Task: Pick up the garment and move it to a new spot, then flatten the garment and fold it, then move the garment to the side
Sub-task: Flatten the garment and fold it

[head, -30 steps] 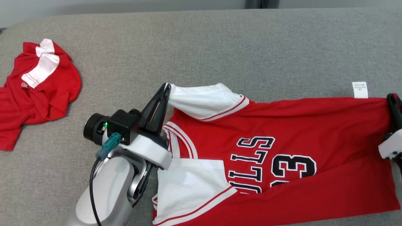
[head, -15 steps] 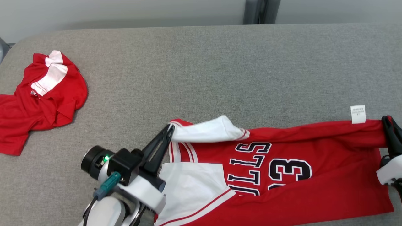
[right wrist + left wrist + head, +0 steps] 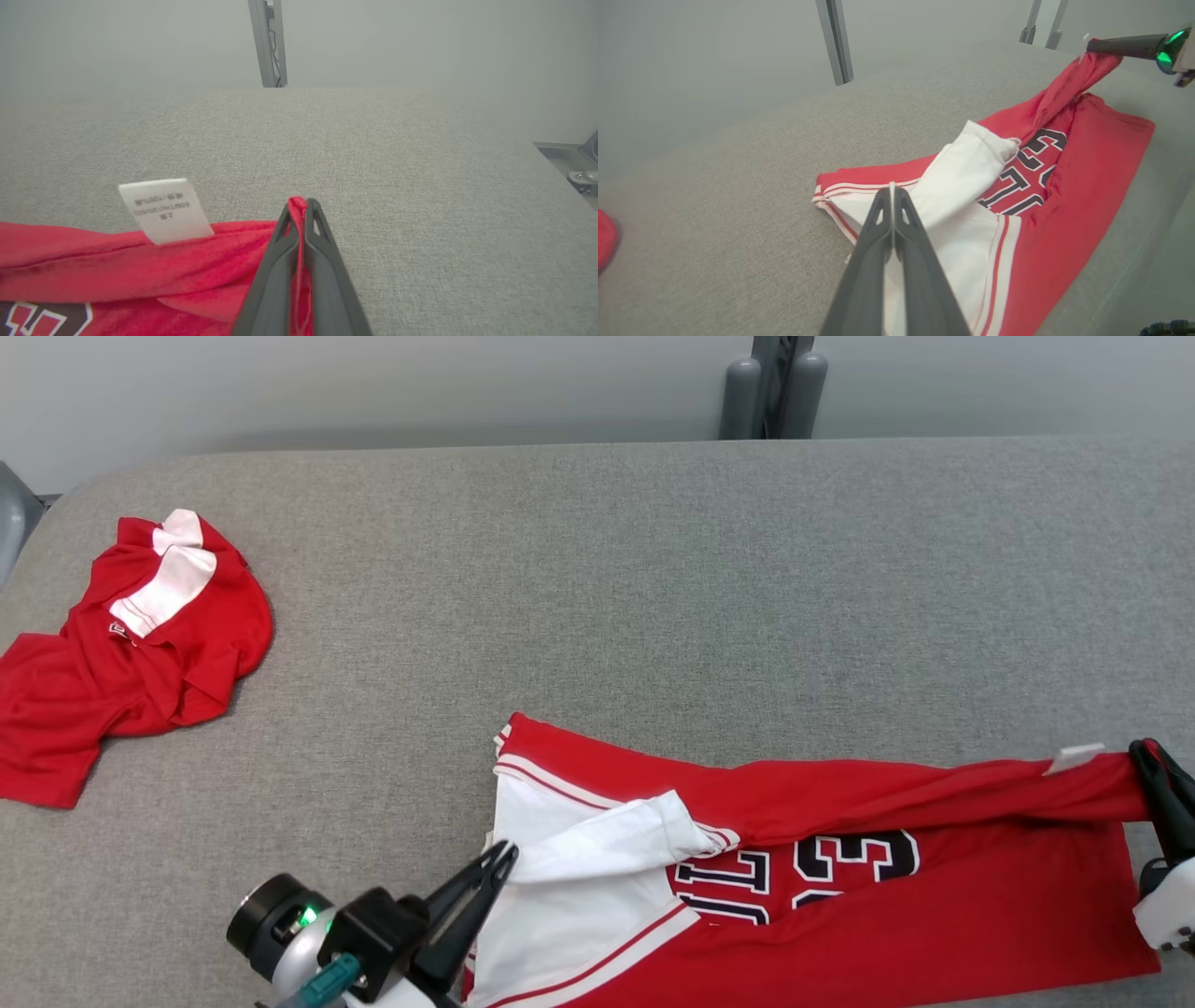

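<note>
Seen from my remote station: jersey lettering half buried under folded-over red edge and white sleeve; I can't read full word. Near hem runs off bottom edge. Left gripper body cut off at bottom, right gripper at right edge. Label print blurred, unreadable. Second red garment clipped at left edge.

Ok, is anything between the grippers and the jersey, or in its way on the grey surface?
Nothing visible. The left gripper is shut on the jersey at its white sleeve, the right gripper at its red corner by the tag. A crumpled red garment lies far to the left, apart.
</note>
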You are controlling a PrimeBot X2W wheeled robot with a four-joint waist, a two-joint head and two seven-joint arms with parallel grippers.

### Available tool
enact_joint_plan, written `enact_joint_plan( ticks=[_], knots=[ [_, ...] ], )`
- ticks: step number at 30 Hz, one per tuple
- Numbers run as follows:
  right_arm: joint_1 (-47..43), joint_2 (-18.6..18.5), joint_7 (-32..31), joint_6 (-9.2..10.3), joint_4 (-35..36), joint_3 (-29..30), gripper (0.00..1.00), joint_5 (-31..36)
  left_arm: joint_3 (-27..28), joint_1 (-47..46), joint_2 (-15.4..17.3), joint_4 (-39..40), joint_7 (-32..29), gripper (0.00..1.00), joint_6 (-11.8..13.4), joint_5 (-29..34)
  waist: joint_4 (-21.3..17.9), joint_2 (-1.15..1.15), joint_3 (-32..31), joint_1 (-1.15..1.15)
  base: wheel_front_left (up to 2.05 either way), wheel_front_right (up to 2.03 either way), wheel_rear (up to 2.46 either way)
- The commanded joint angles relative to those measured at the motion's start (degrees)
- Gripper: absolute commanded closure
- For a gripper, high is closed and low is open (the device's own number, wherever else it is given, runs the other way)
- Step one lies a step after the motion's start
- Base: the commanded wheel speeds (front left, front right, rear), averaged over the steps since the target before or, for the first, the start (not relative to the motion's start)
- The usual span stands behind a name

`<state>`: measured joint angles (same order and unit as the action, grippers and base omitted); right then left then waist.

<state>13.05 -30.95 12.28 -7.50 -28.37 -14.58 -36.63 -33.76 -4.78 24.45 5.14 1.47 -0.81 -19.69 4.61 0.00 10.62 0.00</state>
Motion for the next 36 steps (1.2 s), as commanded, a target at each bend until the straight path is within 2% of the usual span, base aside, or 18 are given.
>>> enact_joint_plan(
  ticks=[1, 5, 12, 13, 14, 15, 16, 17, 18, 19, 24, 28, 32, 36],
  knots=[
    [-0.9, -1.0, -0.3, 0.02, 0.5, 0.0, 1.0, -0.6, -0.3, 1.0, 1.1, 0.8, -0.8, 1.0, -0.4, 0.2, 0.1, 0.0, -0.2, 0.0, 0.0, 0.0, 0.0],
    [-2.5, -2.4, -1.2, 0.03, 1.7, -0.9, 1.0, -1.6, -1.5, 2.8, 2.6, 2.2, -2.8, 1.0, -1.2, -0.1, 0.3, 0.0, -0.8, 0.0, 0.0, 0.0, 0.0],
    [-5.6, -4.3, -3.7, 0.02, 4.7, -1.3, 1.0, -4.3, -2.5, 4.9, 4.3, 3.4, -5.2, 1.0, -1.3, -1.0, 0.3, 0.0, -1.2, 0.0, 0.0, 0.0, 0.0],
    [-6.1, -4.5, -4.2, 0.03, 5.1, -1.3, 0.95, -4.8, -2.7, 5.1, 4.4, 3.5, -5.3, 1.0, -1.3, -1.1, 0.3, 0.0, -1.2, 0.0, 0.0, 0.0, 0.0],
    [-6.7, -4.9, -4.7, 0.03, 5.4, -1.2, 0.65, -5.1, -2.9, 5.3, 4.4, 3.6, -5.6, 1.0, -1.5, -1.3, 0.4, 0.0, -1.2, 0.0, 0.0, 0.0, 0.0],
    [-6.7, -4.9, -4.7, 0.03, 5.4, -1.2, 0.65, -5.1, -2.9, 5.3, 4.4, 3.6, -5.6, 1.0, -1.5, -1.3, 0.4, 0.0, -1.2, 0.0, 0.0, 0.0, 0.0],
    [-7.4, -5.1, -5.5, 0.03, 5.6, -0.9, 0.0, -5.9, -3.1, 5.5, 4.5, 3.6, -5.9, 1.0, -1.7, -1.4, 0.5, 0.0, -1.2, 0.0, 0.0, 0.0, 0.0],
    [-8.1, -5.1, -6.2, 0.02, 6.1, -0.6, 0.0, -6.9, -3.3, 5.6, 4.5, 3.6, -6.2, 1.0, -1.7, -1.7, 0.5, 0.0, -1.2, 0.0, 0.0, 0.0, 0.0],
    [-8.8, -5.2, -7.0, 0.03, 6.8, -0.2, 0.0, -7.8, -3.5, 5.6, 4.5, 3.6, -6.6, 0.54, -1.7, -1.8, 0.6, 0.0, -1.1, 0.0, 0.0, 0.0, 0.0],
    [-9.5, -5.8, -7.6, 0.02, 7.5, 0.1, 0.0, -8.4, -3.5, 5.7, 4.6, 3.5, -7.1, 0.0, -1.8, -2.2, 0.6, 0.0, -1.1, 0.0, 0.0, 0.0, 0.0],
    [-12.1, -7.1, -9.2, 0.03, 10.1, 4.5, 0.0, -9.3, -3.4, 5.8, 5.1, 3.6, -7.6, 0.0, -1.6, -2.7, 0.3, 0.0, -1.0, 0.0, 0.0, 0.0, 0.0],
    [-12.0, -6.1, -9.5, 0.03, 10.9, 8.3, 0.0, -7.6, -2.3, 4.4, 5.2, 3.9, -6.8, 0.0, -1.1, -2.9, 0.0, 0.0, -1.1, 0.0, 0.0, 0.0, 0.0],
    [-10.5, -3.4, -8.4, 0.03, 12.4, 11.2, 0.0, -4.7, -0.5, 2.8, 4.0, 3.9, -4.9, 0.0, 0.2, -3.2, -0.2, 0.0, -1.2, 0.0, 0.0, 0.0, 0.0],
    [-9.5, 0.2, -6.3, 0.02, 14.6, 13.3, 0.0, -0.9, 2.1, 0.8, 1.4, 3.2, -1.0, 0.0, 2.2, -4.2, -0.2, 0.0, -1.4, 0.0, 0.0, 0.0, 0.0]
  ],
)
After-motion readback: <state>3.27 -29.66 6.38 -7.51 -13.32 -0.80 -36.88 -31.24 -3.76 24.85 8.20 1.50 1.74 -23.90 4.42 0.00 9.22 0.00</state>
